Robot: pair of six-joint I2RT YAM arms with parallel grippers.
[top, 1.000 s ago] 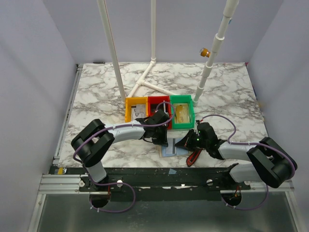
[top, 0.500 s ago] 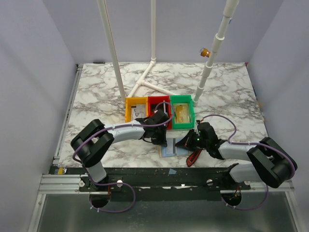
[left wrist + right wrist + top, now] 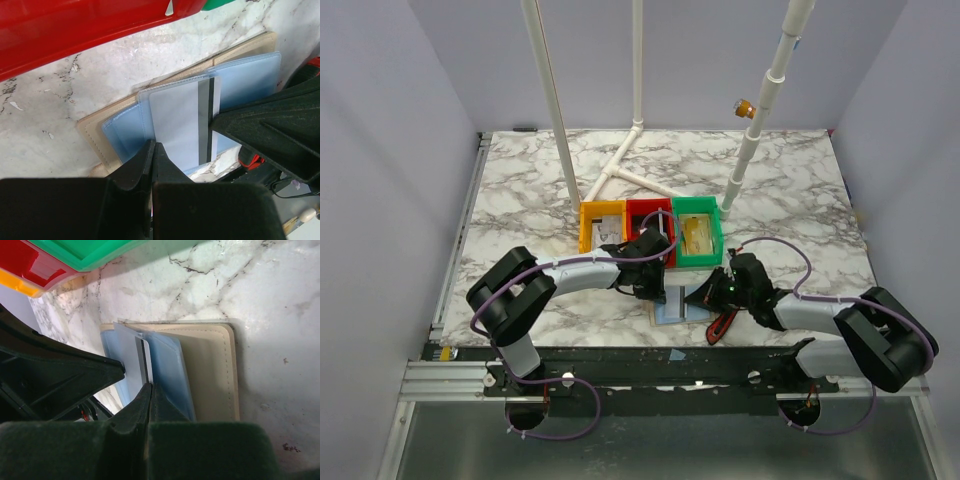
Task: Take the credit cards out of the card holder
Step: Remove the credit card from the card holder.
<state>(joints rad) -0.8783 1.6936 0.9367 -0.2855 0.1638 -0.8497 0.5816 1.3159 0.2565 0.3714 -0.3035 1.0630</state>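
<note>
- Card holder [image 3: 125,131] and both claws sit on the marble table [image 3: 520,190]. The two claws meet over the holder from opposite sides.
- Your left claw [image 3: 152,147] has its fingers pressed together, with only a thin seam between them. The tips rest at the nearest corner of the credit card [image 3: 177,122]. The wrist view does not show whether that corner is pinched.
- Your right claw [image 3: 150,389] is closed the same way, finger against finger. Its tips are at the edge of the card and the pocket beside it, and you cannot tell whether it grips anything. In the left wrist view it points at the card's striped side from the right.
- Three bins stand in a row just beyond the claws. The red bin [image 3: 650,204] is straight ahead of the left claw. The green bin [image 3: 698,202] is ahead of the right claw. The yellow bin [image 3: 585,228] is off to the left of both.
- The holder lies open and flat directly ahead of each claw's tips. Its tan cover is underneath and its blue-grey pockets face up.
- The card is pale with a dark stripe. It lies on the blue pockets between the two sets of tips.
- A red-and-black tool [image 3: 722,326] lies on the table close behind the right claw.
</note>
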